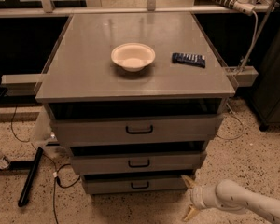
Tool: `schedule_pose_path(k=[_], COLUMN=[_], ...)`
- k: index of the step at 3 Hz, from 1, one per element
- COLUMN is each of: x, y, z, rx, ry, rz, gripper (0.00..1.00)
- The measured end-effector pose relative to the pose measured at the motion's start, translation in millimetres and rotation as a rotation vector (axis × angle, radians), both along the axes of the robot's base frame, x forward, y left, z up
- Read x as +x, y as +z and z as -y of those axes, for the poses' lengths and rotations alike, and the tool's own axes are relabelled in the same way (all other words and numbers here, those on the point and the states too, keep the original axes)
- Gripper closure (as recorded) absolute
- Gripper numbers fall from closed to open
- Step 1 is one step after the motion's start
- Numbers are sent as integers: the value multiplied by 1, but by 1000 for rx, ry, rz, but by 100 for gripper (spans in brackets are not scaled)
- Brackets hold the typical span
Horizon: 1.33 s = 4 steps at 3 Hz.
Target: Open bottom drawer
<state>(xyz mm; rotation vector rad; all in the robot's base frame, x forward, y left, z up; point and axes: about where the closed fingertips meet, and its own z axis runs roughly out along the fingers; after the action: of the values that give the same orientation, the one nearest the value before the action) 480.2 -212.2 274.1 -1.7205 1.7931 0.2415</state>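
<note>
The bottom drawer (135,185) is the narrowest grey front at the foot of the cabinet, with a small black loop handle (140,185) at its centre. My gripper (190,198) is low at the lower right, just off the drawer's right end, about level with it. Its two tan fingers (190,181) point left and stand spread apart, with nothing between them. It is to the right of the handle and not touching it. The white arm runs off to the lower right corner.
The mid drawer (139,163) and the top drawer (139,129) sit above. A white bowl (133,56) and a dark blue packet (189,59) lie on the cabinet top (84,73). Cables and a black bar (30,176) lie on the floor at left.
</note>
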Motion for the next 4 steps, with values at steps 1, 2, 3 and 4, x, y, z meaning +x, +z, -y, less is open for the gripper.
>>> schedule_pose_path(k=[1, 2, 3, 4], x=[23, 43, 57, 86], y=[-11, -22, -36, -67], z=[2, 7, 14, 18], rx=[17, 29, 38, 108], ry=[-36, -83, -125, -158], rz=[46, 79, 82, 56], gripper=[0, 0, 0, 0])
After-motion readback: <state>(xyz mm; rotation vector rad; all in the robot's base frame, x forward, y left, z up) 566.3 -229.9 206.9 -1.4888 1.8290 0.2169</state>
